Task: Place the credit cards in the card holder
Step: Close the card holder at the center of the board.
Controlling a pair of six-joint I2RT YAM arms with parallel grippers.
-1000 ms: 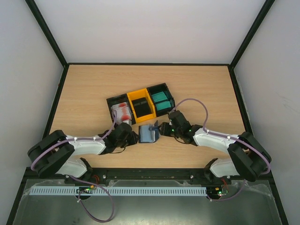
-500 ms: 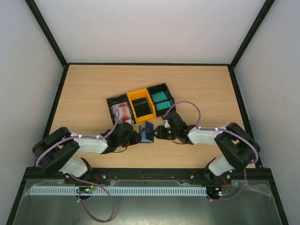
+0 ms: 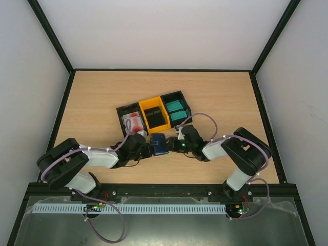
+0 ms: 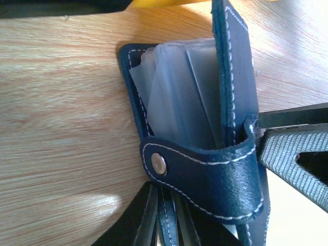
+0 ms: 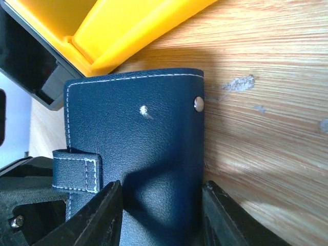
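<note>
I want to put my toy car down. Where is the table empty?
Bare table lies behind the bins up to the far edge, plus wide patches either side of them. It's crowded just in front: the left gripper and right gripper meet at the card holder.
</note>
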